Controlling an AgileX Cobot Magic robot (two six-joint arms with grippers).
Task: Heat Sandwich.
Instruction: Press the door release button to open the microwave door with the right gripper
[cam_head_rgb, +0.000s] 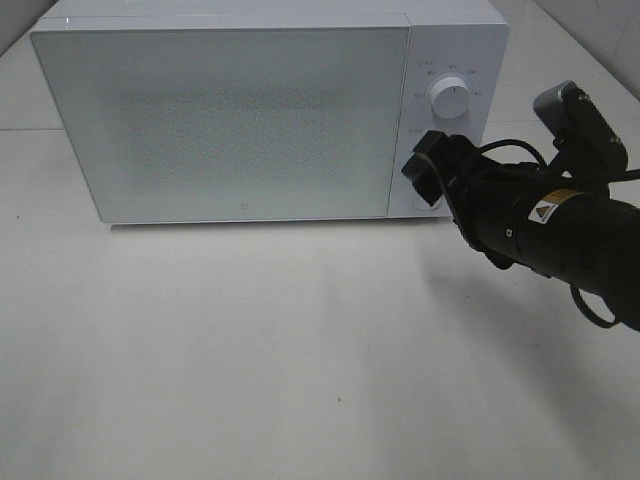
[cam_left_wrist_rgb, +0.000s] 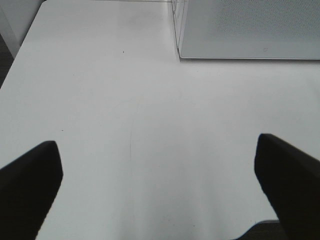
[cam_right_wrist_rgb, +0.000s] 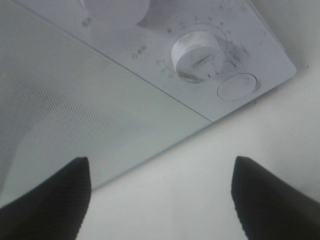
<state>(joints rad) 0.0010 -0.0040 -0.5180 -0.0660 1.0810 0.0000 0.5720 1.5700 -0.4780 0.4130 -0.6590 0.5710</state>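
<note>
Exterior high: closed white microwave (cam_head_rgb: 240, 120).

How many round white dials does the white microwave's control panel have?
2: the upper dial, and the lower dial beneath it, just above the flat round button. The lower one is hidden behind my right gripper in the exterior high view.

Microwave (cam_head_rgb: 230, 120) on table (cam_head_rgb: 250, 380) — at back; right hand (cam_head_rgb: 425, 170) before control panel (cam_head_rgb: 445, 50).

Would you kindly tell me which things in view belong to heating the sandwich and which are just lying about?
Job: microwave, door shut; its lower dial; round button; right tool, open, near them.
Idle: left tool, open over the table. No sandwich visible.
</note>
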